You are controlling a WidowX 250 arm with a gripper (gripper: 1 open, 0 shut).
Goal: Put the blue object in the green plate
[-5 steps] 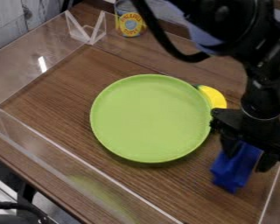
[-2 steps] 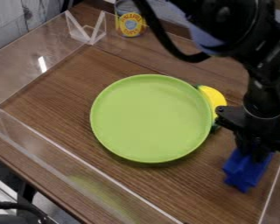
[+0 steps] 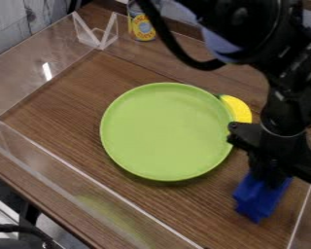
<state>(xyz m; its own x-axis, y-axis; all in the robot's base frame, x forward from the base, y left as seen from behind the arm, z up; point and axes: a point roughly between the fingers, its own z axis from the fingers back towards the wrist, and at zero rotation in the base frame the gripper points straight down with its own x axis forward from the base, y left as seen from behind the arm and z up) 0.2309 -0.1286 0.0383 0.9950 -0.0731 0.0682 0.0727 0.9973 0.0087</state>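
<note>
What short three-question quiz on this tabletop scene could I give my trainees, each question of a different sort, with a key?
1. True or false: the blue object already lies in the green plate.
2. Multiple choice: the gripper is A) open above the plate, B) shut on the blue object, C) out of view.
3. Fill in: the yellow thing peeking out by the plate's rim sits on the plate's ____ side in the picture.

Key: 1 false, it is off the plate at lower right; 2 B; 3 right.

Lab bench — clear acrylic walls (image 3: 48,60)
</note>
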